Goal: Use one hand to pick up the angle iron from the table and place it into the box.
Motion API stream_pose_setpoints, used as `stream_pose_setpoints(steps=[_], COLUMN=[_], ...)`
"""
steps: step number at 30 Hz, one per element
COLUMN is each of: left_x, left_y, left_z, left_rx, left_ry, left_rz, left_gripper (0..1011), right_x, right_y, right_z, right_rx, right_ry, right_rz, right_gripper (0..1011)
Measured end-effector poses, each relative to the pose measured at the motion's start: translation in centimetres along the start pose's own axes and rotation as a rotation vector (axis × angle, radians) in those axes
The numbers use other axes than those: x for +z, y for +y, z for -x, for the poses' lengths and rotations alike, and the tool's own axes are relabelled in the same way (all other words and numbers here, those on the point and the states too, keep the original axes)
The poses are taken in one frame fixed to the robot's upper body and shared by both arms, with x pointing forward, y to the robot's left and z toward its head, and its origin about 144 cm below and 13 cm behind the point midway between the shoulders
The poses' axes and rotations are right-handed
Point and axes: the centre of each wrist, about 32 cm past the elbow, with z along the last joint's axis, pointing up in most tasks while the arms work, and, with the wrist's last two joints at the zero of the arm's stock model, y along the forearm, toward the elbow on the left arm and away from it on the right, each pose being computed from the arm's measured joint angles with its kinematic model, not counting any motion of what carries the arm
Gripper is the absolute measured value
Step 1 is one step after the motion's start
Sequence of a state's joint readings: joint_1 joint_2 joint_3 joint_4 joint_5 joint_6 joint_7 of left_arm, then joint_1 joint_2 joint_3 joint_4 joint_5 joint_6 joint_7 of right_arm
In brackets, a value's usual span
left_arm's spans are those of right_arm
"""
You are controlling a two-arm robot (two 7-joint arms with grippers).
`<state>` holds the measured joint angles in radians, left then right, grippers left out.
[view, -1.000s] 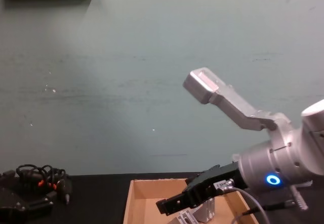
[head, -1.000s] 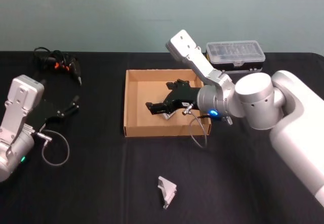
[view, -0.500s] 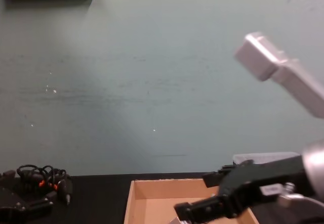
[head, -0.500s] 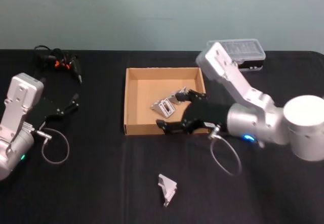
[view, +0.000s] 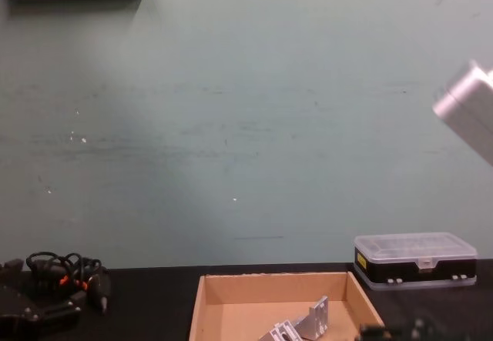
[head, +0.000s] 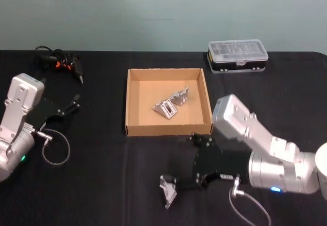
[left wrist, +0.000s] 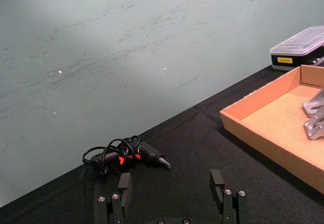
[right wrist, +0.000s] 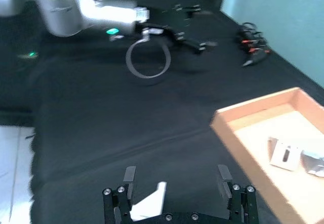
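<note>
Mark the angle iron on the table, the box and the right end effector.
angle iron (head: 168, 190), head view, pale upper face
box (head: 163, 130), head view, near wall
right end effector (right wrist: 176, 171), right wrist view, midway between fingertips

We found the box (head: 168, 130) at the middle of the worktop (head: 102, 185), with two angle irons lying inside it, one (head: 164, 108) just in front and left of the other (head: 180, 97). Behind the box, to its right, sat a case (head: 237, 55); at the far left rear lay a cable bundle (head: 57, 63). A third angle iron (head: 168, 190) lay on the worktop in front of the box, apart from it, with the right gripper (head: 185, 162) just beside it on the right. The left gripper (head: 75, 105) sat left of the box.
</note>
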<state>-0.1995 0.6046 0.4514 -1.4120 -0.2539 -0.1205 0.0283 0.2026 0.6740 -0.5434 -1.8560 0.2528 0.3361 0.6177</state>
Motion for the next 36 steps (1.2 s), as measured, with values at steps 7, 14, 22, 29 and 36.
stream_pose_setpoints(steps=[7,14,22,29,36], left_x=[0.0,0.0,0.0,0.0,0.0], left_y=[0.0,0.0,0.0,0.0,0.0], left_z=[0.0,0.0,0.0,0.0,0.0], left_rx=[0.000,0.000,0.000,0.000,0.000], left_ry=[0.000,0.000,0.000,0.000,0.000], left_rz=[0.000,0.000,0.000,0.000,0.000], left_gripper=[1011,1011,1012,1011,1011], right_x=[-0.5,-0.7,-1.1,-1.6,-1.6], right_y=[0.0,0.4,1.0,1.7,2.3], right_z=[1.2,1.4,1.3,0.9,0.6], right_rx=[0.073,0.103,0.110,0.111,0.128], right_ry=[-0.064,-0.100,-0.084,-0.001,0.060], right_rz=[0.018,0.049,0.088,0.107,0.124], right_gripper=[1000,1000,1000,1000,1000])
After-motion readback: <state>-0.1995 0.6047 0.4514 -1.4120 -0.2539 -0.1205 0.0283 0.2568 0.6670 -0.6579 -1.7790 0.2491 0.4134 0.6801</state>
